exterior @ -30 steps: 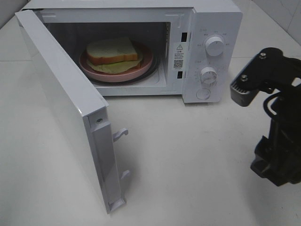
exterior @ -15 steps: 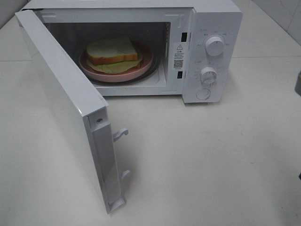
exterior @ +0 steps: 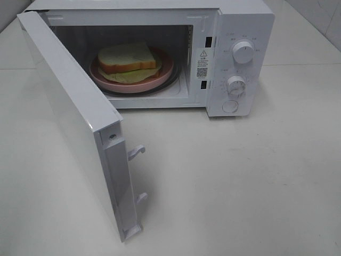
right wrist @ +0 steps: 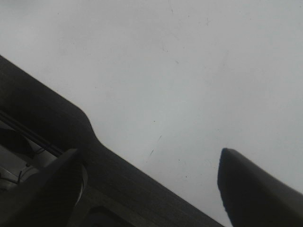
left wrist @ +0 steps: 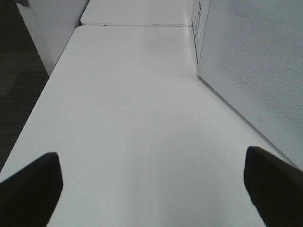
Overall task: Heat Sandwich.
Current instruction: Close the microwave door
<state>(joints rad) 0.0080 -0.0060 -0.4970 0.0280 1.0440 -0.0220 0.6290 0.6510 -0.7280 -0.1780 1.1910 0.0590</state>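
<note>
Nearby first: left gripper (left wrist: 151,189), its two dark fingertips (left wrist: 31,189) spread wide, holding nothing, above a white table (left wrist: 132,118). Just beside it, a white door (left wrist: 255,71) with a fine dotted mesh on its face. Right gripper (right wrist: 151,187) likewise parted and empty, over the table's edge, with a dark strip beyond (too blurred to name). Further out, in the high view, a white microwave (exterior: 234,32) standing on the table, its door swung wide open on the left. Inside the cavity, the sandwich (exterior: 128,57): pale bread with yellowish-green filling, lying on a round pink plate (exterior: 160,77) and narrower than that plate. On the microwave's right-hand panel, two round knobs (exterior: 243,52), one above the other.
</note>
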